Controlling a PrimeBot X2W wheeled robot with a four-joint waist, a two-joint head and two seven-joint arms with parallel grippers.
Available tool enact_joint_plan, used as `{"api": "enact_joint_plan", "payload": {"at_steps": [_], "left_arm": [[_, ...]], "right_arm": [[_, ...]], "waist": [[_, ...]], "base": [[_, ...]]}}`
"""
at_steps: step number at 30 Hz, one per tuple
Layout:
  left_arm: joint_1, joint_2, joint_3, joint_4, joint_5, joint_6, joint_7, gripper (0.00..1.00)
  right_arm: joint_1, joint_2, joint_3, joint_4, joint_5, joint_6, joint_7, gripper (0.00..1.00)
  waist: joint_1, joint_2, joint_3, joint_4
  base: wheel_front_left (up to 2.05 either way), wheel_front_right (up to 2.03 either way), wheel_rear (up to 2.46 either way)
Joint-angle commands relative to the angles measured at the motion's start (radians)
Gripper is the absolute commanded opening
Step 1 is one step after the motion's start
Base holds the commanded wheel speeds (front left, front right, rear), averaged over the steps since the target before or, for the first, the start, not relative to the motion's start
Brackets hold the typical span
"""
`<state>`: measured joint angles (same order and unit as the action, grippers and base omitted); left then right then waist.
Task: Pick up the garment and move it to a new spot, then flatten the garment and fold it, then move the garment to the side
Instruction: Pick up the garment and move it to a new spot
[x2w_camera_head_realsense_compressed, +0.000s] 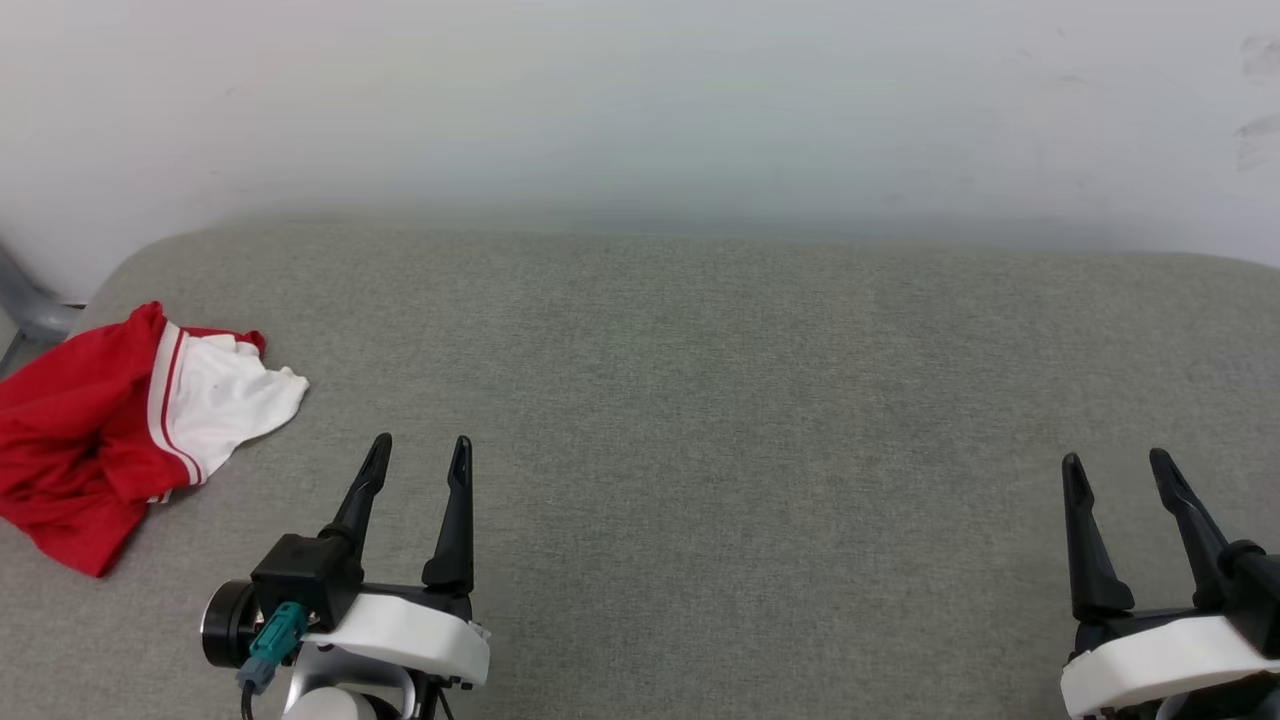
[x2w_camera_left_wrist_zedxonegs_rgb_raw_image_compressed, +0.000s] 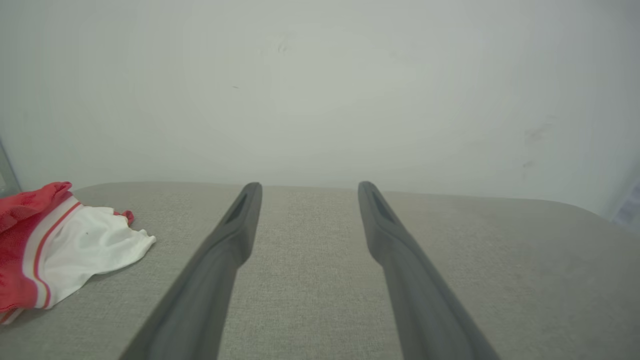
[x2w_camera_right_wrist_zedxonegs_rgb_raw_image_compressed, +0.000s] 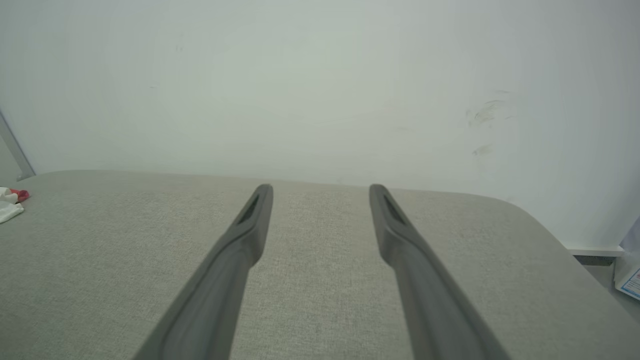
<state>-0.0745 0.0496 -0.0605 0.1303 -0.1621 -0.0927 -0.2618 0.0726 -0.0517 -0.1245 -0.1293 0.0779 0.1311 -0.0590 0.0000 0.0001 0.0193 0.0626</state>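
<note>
While it is hovering at 7 o'clock of the head view, left gripper (x2w_camera_head_realsense_compressed: 422, 440): its two dark fingers are standing spread, holding nothing, tips pointing toward 12 o'clock over bare fabric.
Right gripper (x2w_camera_head_realsense_compressed: 1115, 456): it is hanging at 4 o'clock of the head view, well apart from the left one; its fingers are also standing spread and gripping nothing.
Padded surface (x2w_camera_head_realsense_compressed: 700, 400): grey woven fabric with rounded far corners is lying under both grippers and running across the whole width of the head view.
Garment (x2w_camera_head_realsense_compressed: 90, 440): it is lying crumpled at 9 o'clock of the head view, on the surface's left end, at 10 o'clock from the left gripper and near it but not touching. Any lettering is being hidden by the folds.
White sleeve (x2w_camera_head_realsense_compressed: 225, 400): it is spilling out toward 3 o'clock from the red bulk, with the striped trim (x2w_camera_head_realsense_compressed: 165, 400) running between red and white.
Grey bar (x2w_camera_head_realsense_compressed: 25, 300): it is slanting at the view's left edge, just beyond the garment.
Wall (x2w_camera_head_realsense_compressed: 640, 100): pale and plain, it is rising behind the surface's far edge at 12 o'clock.
Scuff marks (x2w_camera_head_realsense_compressed: 1255, 140): faint dark smudges are showing on the wall at 2 o'clock.
</note>
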Motion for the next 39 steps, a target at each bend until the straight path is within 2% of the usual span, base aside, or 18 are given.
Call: {"api": "enact_joint_plan", "payload": {"at_steps": [1,11,29,39], "left_arm": [[-0.014,0.001,0.002,0.004,0.004,0.003,-0.004,1.00],[-0.016,0.001,0.025,0.007,0.007,0.008,-0.004,1.00],[-0.011,0.001,0.056,0.006,0.000,0.019,-0.004,1.00],[0.006,0.001,0.073,0.003,-0.002,0.011,-0.004,1.00]], "right_arm": [[0.010,0.002,0.002,-0.004,0.004,-0.001,-0.006,1.00],[-0.005,0.002,0.038,-0.008,0.003,-0.001,-0.006,1.00],[-0.035,0.002,0.148,-0.017,-0.042,-0.001,0.003,1.00],[-0.039,0.002,0.174,0.002,-0.040,-0.001,-0.006,1.00]], "waist": [[0.0000,-0.0001,0.001,0.024],[0.0000,-0.0001,0.003,0.127],[0.0000,-0.0001,0.014,0.371],[0.0000,-0.0001,0.003,0.455]], "base": [[0.00,0.00,0.00],[0.00,0.00,0.00],[0.00,0.00,0.00],[0.00,0.00,0.00]]}}
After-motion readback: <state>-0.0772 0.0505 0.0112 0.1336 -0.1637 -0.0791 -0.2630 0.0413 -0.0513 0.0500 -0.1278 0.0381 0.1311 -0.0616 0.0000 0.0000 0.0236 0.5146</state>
